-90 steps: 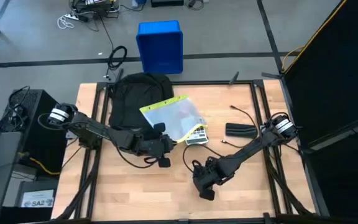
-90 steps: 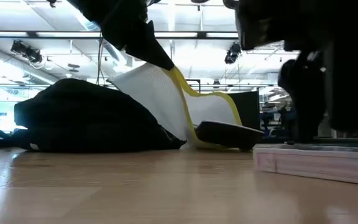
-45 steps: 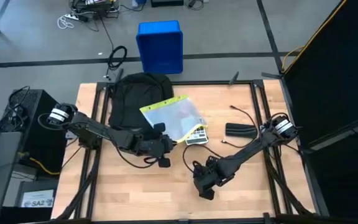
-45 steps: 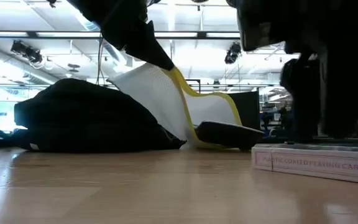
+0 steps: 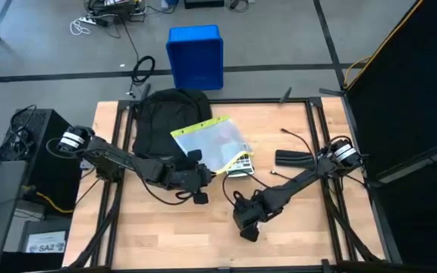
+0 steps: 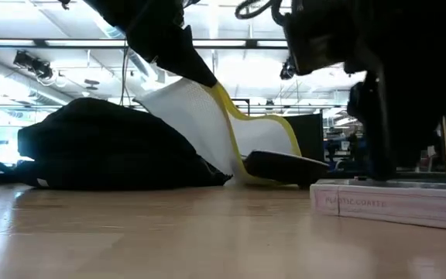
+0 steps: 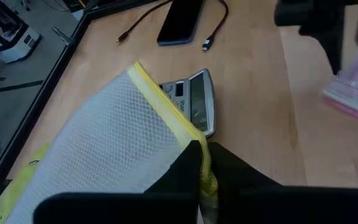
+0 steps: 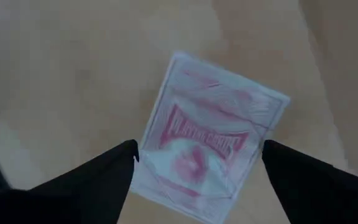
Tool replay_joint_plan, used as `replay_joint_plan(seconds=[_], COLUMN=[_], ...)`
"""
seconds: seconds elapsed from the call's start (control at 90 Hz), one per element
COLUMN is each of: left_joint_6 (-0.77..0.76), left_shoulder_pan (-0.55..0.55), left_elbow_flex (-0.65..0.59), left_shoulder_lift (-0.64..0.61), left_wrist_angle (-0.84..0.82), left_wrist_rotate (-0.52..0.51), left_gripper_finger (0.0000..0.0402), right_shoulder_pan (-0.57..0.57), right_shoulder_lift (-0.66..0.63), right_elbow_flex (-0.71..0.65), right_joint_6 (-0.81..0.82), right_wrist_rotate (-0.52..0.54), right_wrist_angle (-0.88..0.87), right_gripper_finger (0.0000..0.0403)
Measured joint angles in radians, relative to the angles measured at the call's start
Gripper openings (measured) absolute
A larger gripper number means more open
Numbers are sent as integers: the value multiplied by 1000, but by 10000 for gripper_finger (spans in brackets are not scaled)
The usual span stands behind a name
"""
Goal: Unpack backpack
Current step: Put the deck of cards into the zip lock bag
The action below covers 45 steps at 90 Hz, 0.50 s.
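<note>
Wooden bench (image 5: 165,227), workshop floor behind. Backpack (image 5: 161,117) lay slumped at the far left edge; soft, floppy, probably best taken by a strap or top edge. Left hand (image 7: 199,163) was clamped on a yellow-edged mesh pouch (image 5: 211,142), contents unclear. Right hand (image 8: 197,163) hung spread open above a card pack (image 8: 211,134).

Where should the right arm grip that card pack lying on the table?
Probably from straight above, across the card pack's two long edges. It lies flat on the table, and the open right gripper hangs over it, one of its fingers each side.
</note>
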Motion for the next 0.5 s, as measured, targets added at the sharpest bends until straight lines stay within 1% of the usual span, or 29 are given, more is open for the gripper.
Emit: replay_joint_plan(seconds=[0.178,0.389,0.5], left_joint_6=[0,0,0], left_shoulder_pan=[0,0,0], left_elbow_flex=[0,0,0], left_shoulder_lift=[0,0,0], left_wrist_angle=[-2,-4,-5], left_wrist_rotate=[0,0,0], left_gripper_finger=[0,0,0], right_shoulder_pan=[0,0,-1], right_shoulder_lift=[0,-1,1], right_elbow_flex=[-11,-101,-137], right_joint_6=[-46,-56,-40], right_wrist_rotate=[18,25,32], right_wrist_angle=[77,167,205], right_gripper_finger=[341,375,387])
